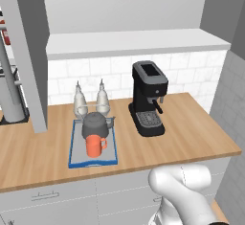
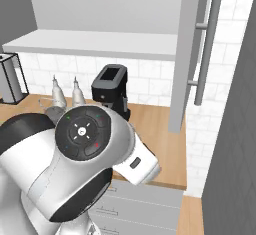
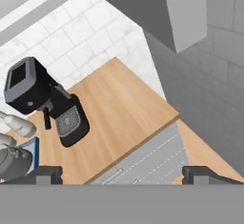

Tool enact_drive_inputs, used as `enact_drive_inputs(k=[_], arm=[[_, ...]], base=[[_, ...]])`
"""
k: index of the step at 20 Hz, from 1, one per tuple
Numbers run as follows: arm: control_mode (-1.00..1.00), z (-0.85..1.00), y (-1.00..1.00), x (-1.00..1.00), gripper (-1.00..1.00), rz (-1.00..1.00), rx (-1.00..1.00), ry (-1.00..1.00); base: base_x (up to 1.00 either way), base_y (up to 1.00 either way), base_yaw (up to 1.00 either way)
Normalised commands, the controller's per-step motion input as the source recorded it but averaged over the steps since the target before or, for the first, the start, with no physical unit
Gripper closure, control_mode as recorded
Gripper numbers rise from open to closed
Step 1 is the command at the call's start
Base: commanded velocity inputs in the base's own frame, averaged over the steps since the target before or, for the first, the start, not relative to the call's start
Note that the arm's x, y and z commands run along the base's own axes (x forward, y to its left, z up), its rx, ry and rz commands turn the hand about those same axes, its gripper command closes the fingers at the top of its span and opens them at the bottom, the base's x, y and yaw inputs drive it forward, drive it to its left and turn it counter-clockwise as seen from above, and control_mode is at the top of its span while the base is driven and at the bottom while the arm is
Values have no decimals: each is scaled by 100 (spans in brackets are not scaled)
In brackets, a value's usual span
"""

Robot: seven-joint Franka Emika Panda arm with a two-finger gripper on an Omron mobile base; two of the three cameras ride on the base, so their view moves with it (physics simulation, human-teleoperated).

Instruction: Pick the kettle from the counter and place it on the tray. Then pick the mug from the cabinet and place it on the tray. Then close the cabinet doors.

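The dark grey kettle and the orange mug both stand on the blue-rimmed tray on the wooden counter. The mug is in front of the kettle. The cabinet above stands with its doors swung out: one door at the left, the other door at the right with its bar handle. My gripper is open and holds nothing. It hangs high in front of the counter's right end. The kettle and tray edge sit far to its left.
A black coffee machine stands right of the tray. Two pale shakers stand behind the kettle. A grey side wall bounds the counter's right end. Drawer fronts run below the counter edge.
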Motion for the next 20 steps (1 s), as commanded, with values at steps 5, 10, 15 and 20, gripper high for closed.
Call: enact_drive_inputs(k=[5, 10, 15, 20], arm=[[-100, 0, -41, 11, -100, -2, 0, -1], [-100, 0, -30, 16, -100, 0, 0, -5], [-100, 0, -29, 15, -100, -1, -1, -5], [-100, 2, -32, 15, -100, -4, -2, -4]], base=[[0, 0, 0], [0, 0, 0], [0, 0, 0], [0, 0, 0]])
